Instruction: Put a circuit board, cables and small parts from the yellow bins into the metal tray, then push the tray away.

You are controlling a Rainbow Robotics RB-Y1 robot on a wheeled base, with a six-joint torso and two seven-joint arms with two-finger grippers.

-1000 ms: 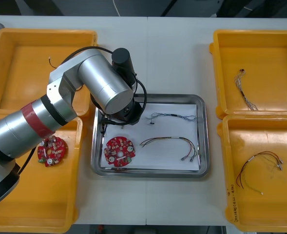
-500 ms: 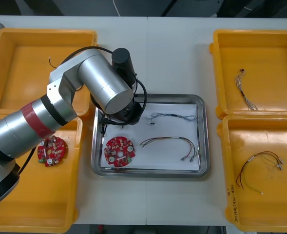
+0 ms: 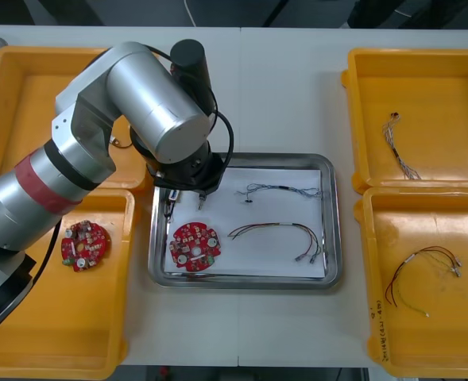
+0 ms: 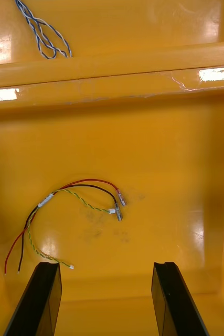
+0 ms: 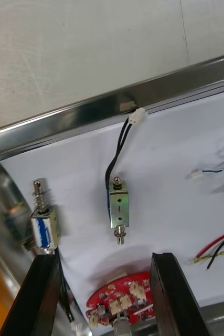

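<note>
The left pincer [image 5: 104, 260] hangs with its fingers wide and nothing between them, low over the far-left end of the metal tray [image 5: 91, 113]. Just ahead of it, in line with the gap, a small metal part [image 5: 118, 207] lies free on the white liner with its black lead running toward the rim, so that drop looks finished. A second small metal part [image 5: 42, 227] sits by one fingertip, against the tray wall. The circuit board [image 5: 123, 303] lies right under the fingertips. Farther out are the twisted blue and white cable [image 3: 281, 190] and red and yellow cable [image 3: 277, 232], then bare worktop [image 5: 91, 47]. The right pincer [image 4: 105, 268] waits, also wide, over a loose cable [image 4: 75, 205] in its yellow bin [image 4: 143, 142].
</note>
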